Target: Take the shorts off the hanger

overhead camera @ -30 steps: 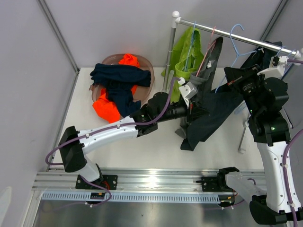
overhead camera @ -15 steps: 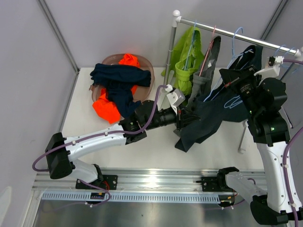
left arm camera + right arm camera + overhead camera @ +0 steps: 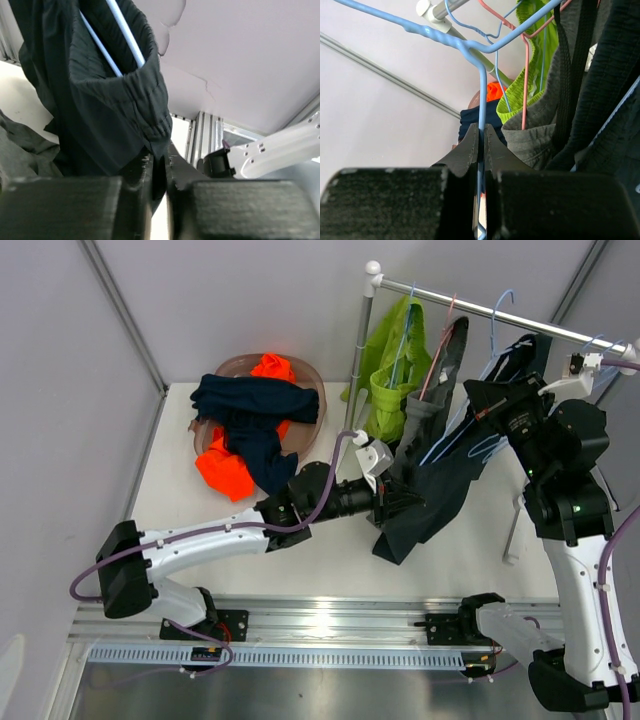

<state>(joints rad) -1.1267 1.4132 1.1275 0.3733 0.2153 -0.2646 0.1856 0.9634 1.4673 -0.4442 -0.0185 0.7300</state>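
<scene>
The dark navy-black shorts (image 3: 430, 495) hang half off a blue hanger (image 3: 455, 430) below the rail (image 3: 480, 308). My left gripper (image 3: 402, 498) is shut on their waistband hem (image 3: 159, 145). My right gripper (image 3: 478, 412) is shut on the blue hanger's wire (image 3: 481, 100) and holds it off the rail. Grey shorts (image 3: 420, 425) on a pink hanger (image 3: 440, 345) and lime green shorts (image 3: 395, 365) hang on the rail. Orange shorts (image 3: 228, 465) and navy shorts (image 3: 255, 405) lie in a bowl (image 3: 310, 375).
The rack's upright post (image 3: 362, 350) stands just behind my left gripper. Another blue hanger (image 3: 497, 325) hangs on the rail. A second post (image 3: 515, 530) stands at the right. Grey walls close the left and back sides.
The left gripper has moved slightly left and back with the dark shorts. The blue hanger in the right gripper has tilted further and shows more bare wire above the shorts.
</scene>
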